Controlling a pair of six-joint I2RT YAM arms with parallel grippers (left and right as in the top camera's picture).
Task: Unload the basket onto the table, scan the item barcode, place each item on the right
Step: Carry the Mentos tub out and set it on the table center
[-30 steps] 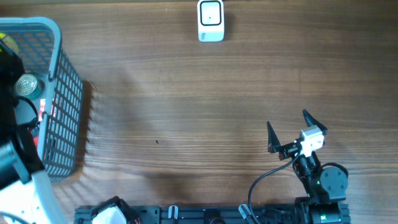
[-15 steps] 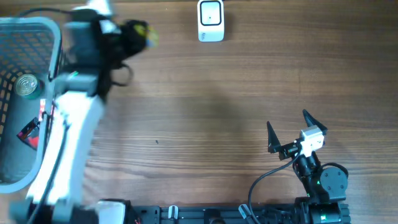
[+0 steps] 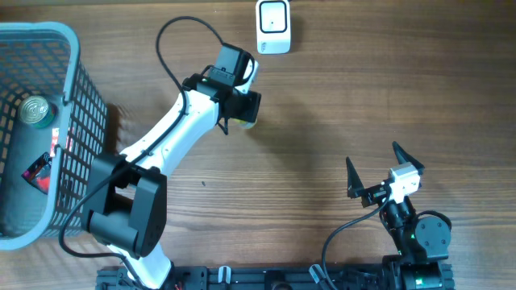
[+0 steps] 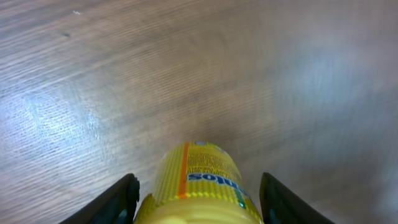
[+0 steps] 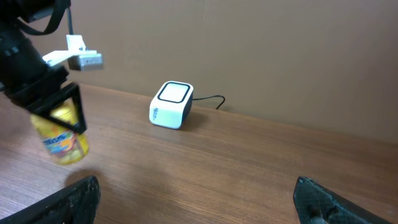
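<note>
My left gripper [image 3: 240, 107] is shut on a yellow bottle [image 3: 247, 122] with printed label, held a little above the table just below-left of the white barcode scanner [image 3: 273, 26]. In the left wrist view the bottle [image 4: 199, 183] fills the space between the two black fingers [image 4: 124, 196]. The right wrist view shows the bottle [image 5: 64, 140] hanging under the left gripper [image 5: 53, 102], left of the scanner [image 5: 171, 104]. No barcode shows on the bottle. My right gripper [image 3: 379, 165] stands open and empty at the front right.
A grey mesh basket [image 3: 81, 137] stands at the left edge with a metal can [image 3: 35, 111] and a red packet [image 3: 38, 173] inside. The scanner's cable [image 5: 211, 99] runs off behind it.
The left arm has swung out of the basket and across to the right, carrying the yellow bottle to a spot near the scanner. The right arm has not moved.
</note>
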